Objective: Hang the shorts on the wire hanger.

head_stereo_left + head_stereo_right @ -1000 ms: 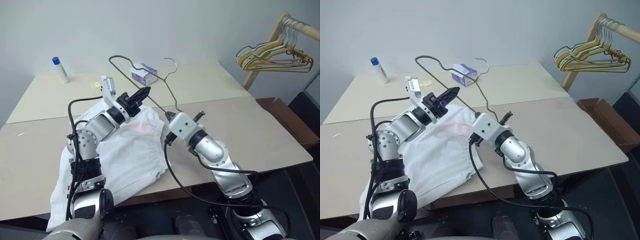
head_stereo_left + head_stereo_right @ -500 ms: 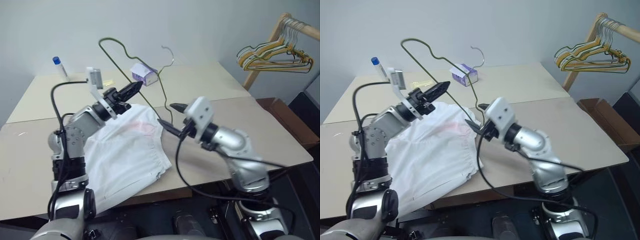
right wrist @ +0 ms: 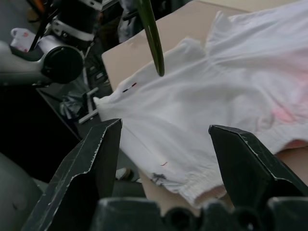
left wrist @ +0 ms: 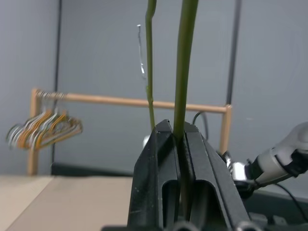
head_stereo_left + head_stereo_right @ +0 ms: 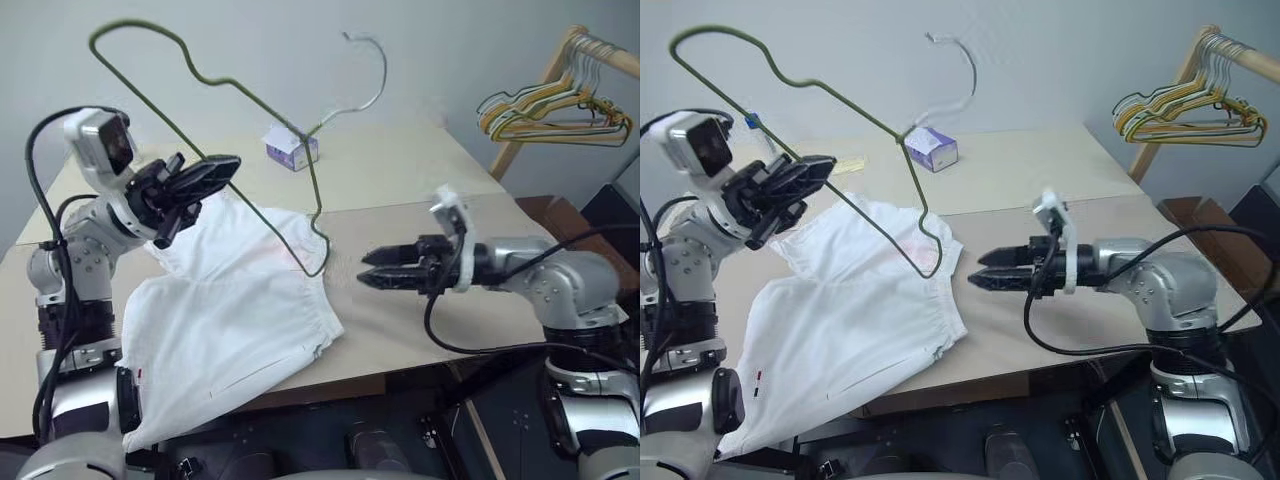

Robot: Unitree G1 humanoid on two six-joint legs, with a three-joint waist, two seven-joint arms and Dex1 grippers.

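Left gripper (image 5: 225, 166) clamped on olive wire hanger (image 5: 262, 97), tilted, silvery hook uppermost (long axis diagonal), right gripper (image 5: 368, 270) empty, jaws apart, white shorts (image 5: 230, 320) flat on table (image 5: 480, 235)

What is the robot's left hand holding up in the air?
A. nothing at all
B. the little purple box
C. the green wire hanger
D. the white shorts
C. The left gripper is shut on the wire hanger, lifting it above the table, while the shorts lie flat below, the purple box sits at the back, and the right gripper is open and empty.
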